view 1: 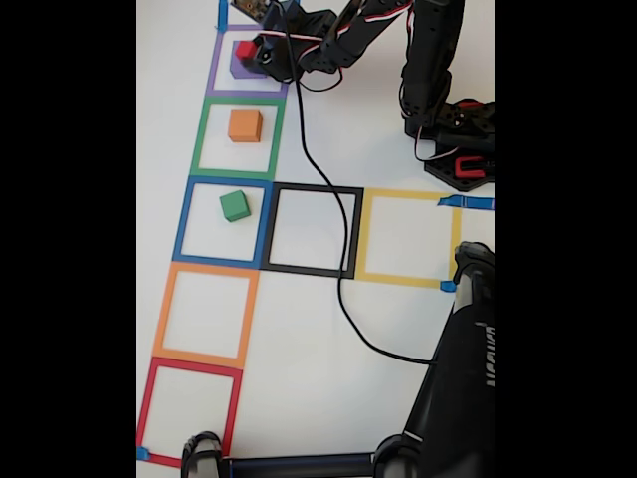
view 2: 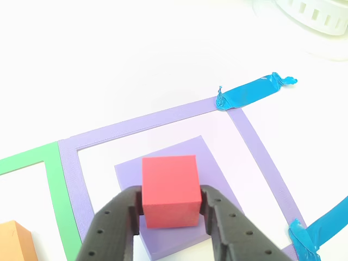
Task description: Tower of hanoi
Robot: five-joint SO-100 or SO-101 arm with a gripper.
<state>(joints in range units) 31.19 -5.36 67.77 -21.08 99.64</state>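
Observation:
My gripper is shut on the red block, one black finger on each side. The red block is over the middle of the flat purple block; I cannot tell whether it rests on it. Both lie inside the purple tape square. In the fixed view the gripper reaches to the top left, where the red block is over the purple block. The orange block sits in the green tape square below it, and the green block in the blue tape square.
Orange, red, black and yellow tape squares lie open on the white table. A black cable runs across the black square. The arm base stands at the right, a black stand at the bottom right.

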